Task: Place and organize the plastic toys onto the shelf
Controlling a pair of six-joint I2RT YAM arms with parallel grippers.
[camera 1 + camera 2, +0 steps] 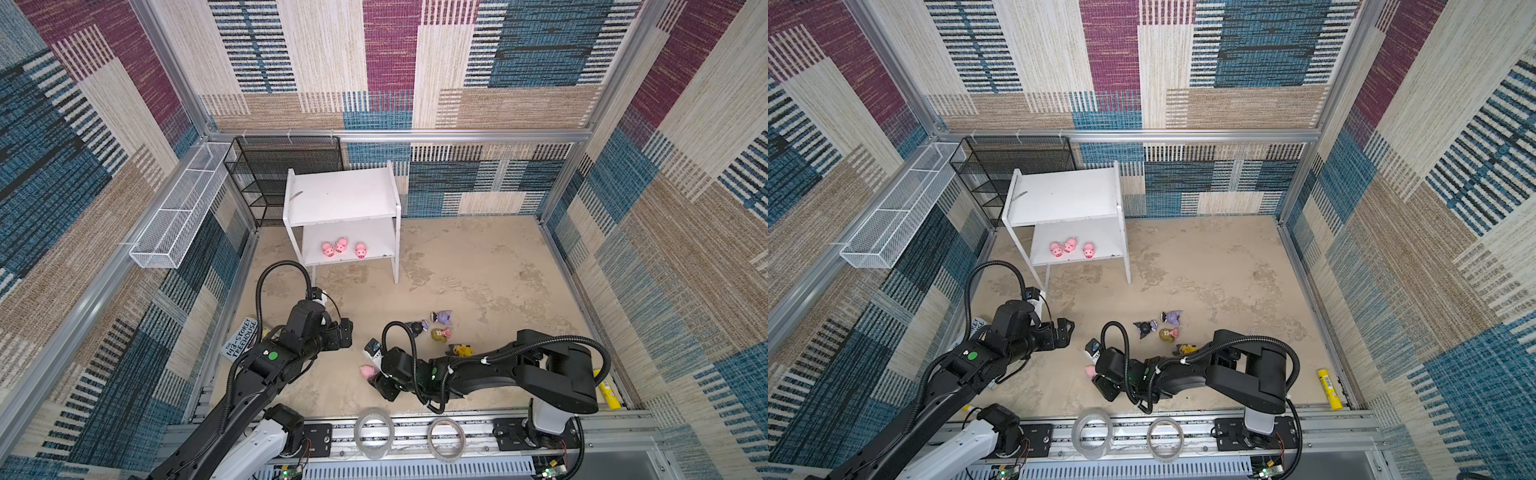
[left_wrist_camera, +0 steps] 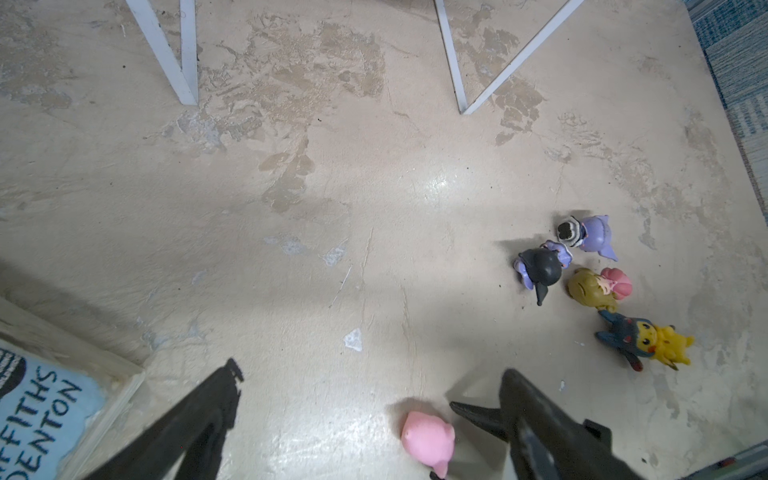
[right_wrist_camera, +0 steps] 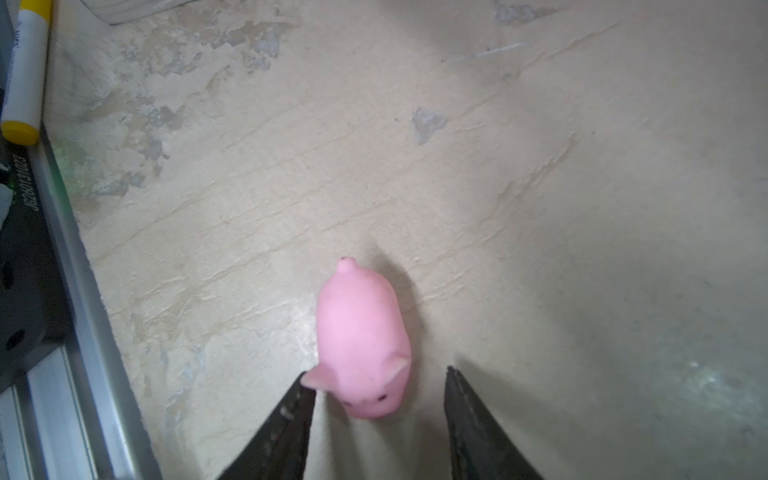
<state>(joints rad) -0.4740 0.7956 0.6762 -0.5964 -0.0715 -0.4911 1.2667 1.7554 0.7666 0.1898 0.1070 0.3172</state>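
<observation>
Three pink pigs [image 1: 341,245] sit on the shelf [image 1: 340,195], lower tier! Right gripper [image 3: 379,372], jaws apart, straddles the fourth pig [image 3: 361,332], ungripped; four figures [image 2: 590,291] wait; left gripper [image 2: 368,372] gapes empty.

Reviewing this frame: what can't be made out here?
- Pink pig on the table: partly covered by the right end effector in both top views.
- Book title: left arm covers part in the top right view; left wrist view's edge cuts it.
- Shelf, lower tier's rear: hidden under the top board in both top views.
- Yellow tube label: too small in top views.
</observation>
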